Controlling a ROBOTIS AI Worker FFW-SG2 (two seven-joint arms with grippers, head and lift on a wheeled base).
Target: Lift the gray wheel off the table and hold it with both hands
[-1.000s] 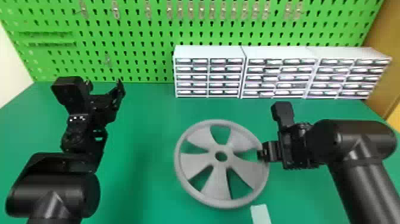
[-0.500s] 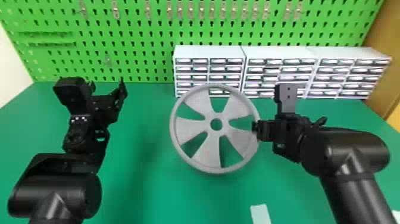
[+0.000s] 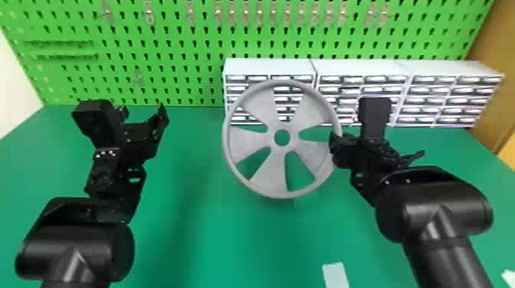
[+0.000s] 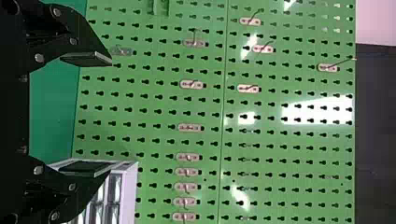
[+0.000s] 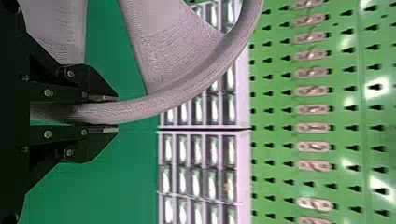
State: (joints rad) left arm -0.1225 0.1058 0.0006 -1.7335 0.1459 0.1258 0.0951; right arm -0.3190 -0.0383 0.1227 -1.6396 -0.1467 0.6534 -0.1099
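At the near edge of the green, flat-topped table (image 3: 214, 245), a short white strip (image 3: 335, 275) is seen, and part of another white piece (image 3: 509, 279) is shown at the right corner. The black two-fingered left gripper (image 3: 143, 111) is held over the left side of the table, well apart from the wheel; its jaws are spread wide, and nothing is gripped between them. By the black two-fingered right gripper (image 3: 335, 147), the round gray wheel (image 3: 247, 144) with broad flat spokes and an open centre hole is held up above the table, its spoked face turned toward the head camera. In the right wrist view, the jaws are closed onto the rim, one finger pressed to each side of it. The wheel is held by this gripper alone. Behind it, white box-shaped cabinets (image 3: 268, 67) with rows of small drawers are lined up side by side along the back of the table. Beyond them, a bright green perforated pegboard (image 3: 168, 42) is fitted with small metal hooks (image 3: 148, 12).
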